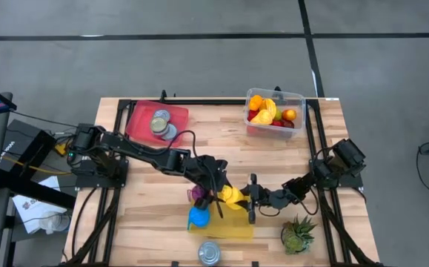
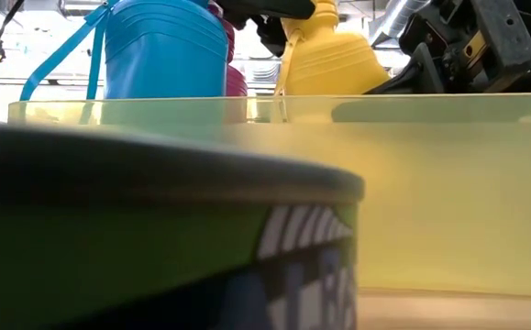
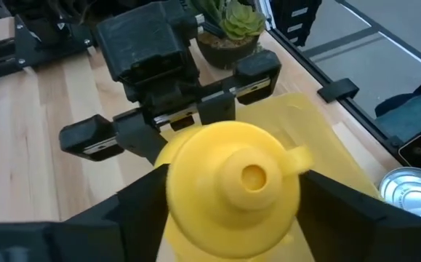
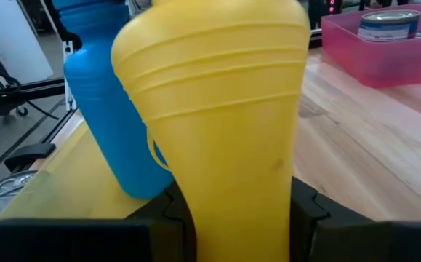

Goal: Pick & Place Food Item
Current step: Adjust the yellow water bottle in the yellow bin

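A yellow plastic bottle [image 1: 231, 196] stands upright near the table's front middle, next to a blue bottle [image 1: 198, 216] and a purple one [image 1: 196, 194]. My right gripper [image 4: 235, 211] is shut on the yellow bottle's lower body. My left gripper [image 3: 232, 204] is open over the bottle's top, one finger on each side of its shoulder [image 3: 195, 182]. The blue bottle [image 4: 112, 116] stands with its base on a flat yellow tray [image 1: 233, 230]. My right gripper pinches the yellow bottle's lower body [image 4: 232, 182] between its two fingers, coming in about level from the table's right. The bottle stays upright; the fingers hide its base. My left gripper's fingers [image 3: 141, 200] stand close against the bottle's shoulder; whether they touch it, I cannot tell.
A tin can [image 1: 209, 253] lies at the front edge and a small potted plant [image 1: 298, 233] at the front right. A red tray [image 1: 141, 119] with cans sits at the far left, a clear box [image 1: 297, 96] of toy fruit at the far right.
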You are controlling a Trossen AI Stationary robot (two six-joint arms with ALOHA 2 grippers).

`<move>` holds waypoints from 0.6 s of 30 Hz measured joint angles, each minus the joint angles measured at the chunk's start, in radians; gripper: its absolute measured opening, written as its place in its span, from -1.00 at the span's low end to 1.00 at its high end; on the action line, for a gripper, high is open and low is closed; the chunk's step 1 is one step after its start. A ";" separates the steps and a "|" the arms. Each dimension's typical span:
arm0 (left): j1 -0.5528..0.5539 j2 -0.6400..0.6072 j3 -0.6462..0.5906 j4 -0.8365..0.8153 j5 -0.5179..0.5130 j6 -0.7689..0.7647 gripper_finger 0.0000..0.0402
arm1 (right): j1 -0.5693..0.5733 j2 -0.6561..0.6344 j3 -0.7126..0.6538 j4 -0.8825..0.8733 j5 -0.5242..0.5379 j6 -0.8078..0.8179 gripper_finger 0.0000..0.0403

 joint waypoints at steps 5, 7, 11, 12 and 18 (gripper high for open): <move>0.000 0.000 0.000 0.011 -0.004 0.004 0.04 | 0.000 -0.001 0.000 0.002 -0.004 0.003 -0.45; 0.000 0.000 0.000 0.014 -0.004 0.004 0.04 | 0.000 -0.001 0.001 0.002 -0.003 0.003 -0.45; 0.000 0.000 0.000 0.012 -0.005 0.003 0.04 | 0.000 -0.001 0.001 0.001 -0.003 0.000 -0.44; 0.000 0.000 0.000 0.010 -0.006 0.003 0.04 | 0.001 -0.001 0.001 0.000 -0.003 -0.001 -0.43; 0.001 -0.002 0.000 -0.032 -0.007 -0.007 0.04 | 0.003 0.000 0.001 0.013 0.007 -0.020 -0.15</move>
